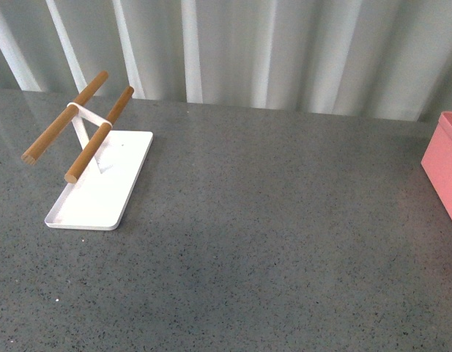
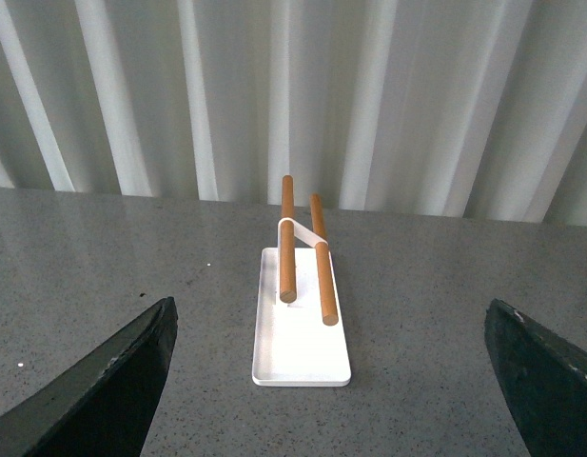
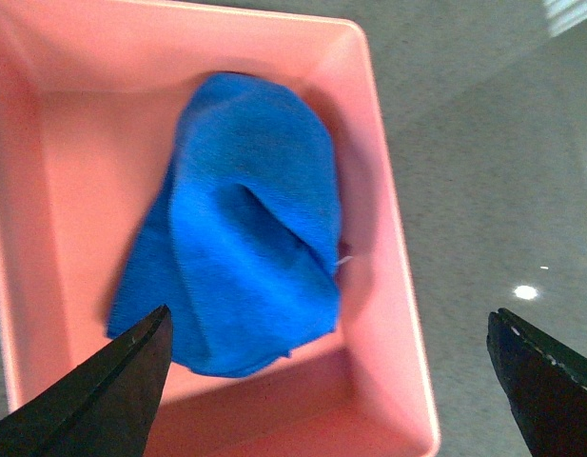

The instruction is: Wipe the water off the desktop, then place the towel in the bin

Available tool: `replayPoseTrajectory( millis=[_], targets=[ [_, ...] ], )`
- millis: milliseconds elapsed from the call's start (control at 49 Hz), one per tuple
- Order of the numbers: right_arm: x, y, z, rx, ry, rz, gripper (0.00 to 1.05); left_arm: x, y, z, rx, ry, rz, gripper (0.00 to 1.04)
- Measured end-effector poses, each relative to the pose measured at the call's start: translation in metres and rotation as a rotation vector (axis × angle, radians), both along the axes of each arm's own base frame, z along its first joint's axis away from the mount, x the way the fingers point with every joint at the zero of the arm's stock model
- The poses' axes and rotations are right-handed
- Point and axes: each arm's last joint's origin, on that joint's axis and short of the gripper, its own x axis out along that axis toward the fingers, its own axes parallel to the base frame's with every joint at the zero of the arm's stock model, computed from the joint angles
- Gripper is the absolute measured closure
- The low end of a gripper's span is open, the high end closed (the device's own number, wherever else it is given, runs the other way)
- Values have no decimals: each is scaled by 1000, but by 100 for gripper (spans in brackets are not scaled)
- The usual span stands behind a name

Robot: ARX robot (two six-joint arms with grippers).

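The blue towel (image 3: 241, 228) lies crumpled on the floor of the salmon-pink bin (image 3: 398, 276), seen from above in the right wrist view. My right gripper (image 3: 331, 381) hangs open above the bin with nothing between its fingers. In the front view only a corner of the bin (image 1: 444, 165) shows at the right edge of the dark grey speckled desktop (image 1: 269, 220). My left gripper (image 2: 336, 381) is open over the desktop (image 2: 436, 314), empty, facing the white tray. Neither arm shows in the front view.
A white tray (image 1: 101, 187) with two wooden rods (image 1: 94, 136) on a white stand sits at the left of the desktop; the left wrist view shows the tray (image 2: 301, 333) straight ahead. White curtains (image 1: 247, 51) hang behind the table's far edge.
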Motion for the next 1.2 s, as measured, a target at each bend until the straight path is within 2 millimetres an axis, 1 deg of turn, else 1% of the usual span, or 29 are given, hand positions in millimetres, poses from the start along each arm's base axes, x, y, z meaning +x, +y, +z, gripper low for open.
replayPoseTrajectory(
  millis=[41,82,122,204,265,306,327,367,408,449,469,531,551,592,673,694,755,796,939,1082,1204],
  targets=[
    [0,2,3,40,-57,21,7,0,0,0,0,0,0,7],
    [-2,4,11,24,-137,27,7,0,0,0,0,0,0,7],
    [-5,6,27,-2,-247,31,7,0,0,0,0,0,0,7],
    [-20,17,81,-77,-522,42,7,0,0,0,0,0,0,7],
    [-35,31,112,-122,-709,97,7,0,0,0,0,0,0,7],
    [-45,41,126,-147,-818,155,7,0,0,0,0,0,0,7],
    [-52,46,132,-110,-864,220,10,0,0,0,0,0,0,7],
    [-65,55,134,-13,-888,346,17,0,0,0,0,0,-1,7],
    [-75,62,131,51,-902,421,22,0,0,0,0,0,0,7],
    [-89,71,123,117,-914,474,29,0,0,0,0,0,0,7],
    [-92,73,120,127,-916,480,31,0,0,0,0,0,0,7],
    [-108,81,104,163,-931,503,42,0,0,0,0,0,0,7],
    [-111,81,101,166,-933,504,43,0,0,0,0,0,0,7],
    [-122,84,84,179,-938,500,54,0,0,0,0,-1,0,7],
    [-134,86,51,195,-911,480,72,0,0,0,0,-1,0,7],
    [-136,86,45,197,-905,477,76,0,0,0,0,-1,0,7],
    [-147,94,23,196,-893,462,92,0,0,0,0,-1,0,7],
    [-153,97,15,201,-895,473,100,0,0,0,0,-1,0,7],
    [-171,99,-8,204,-897,483,101,0,0,0,0,-1,0,7],
    [-185,99,-27,206,-890,481,101,0,0,0,0,-1,0,7],
    [-195,99,-39,205,-894,482,101,0,0,0,0,-1,0,7]
  ],
)
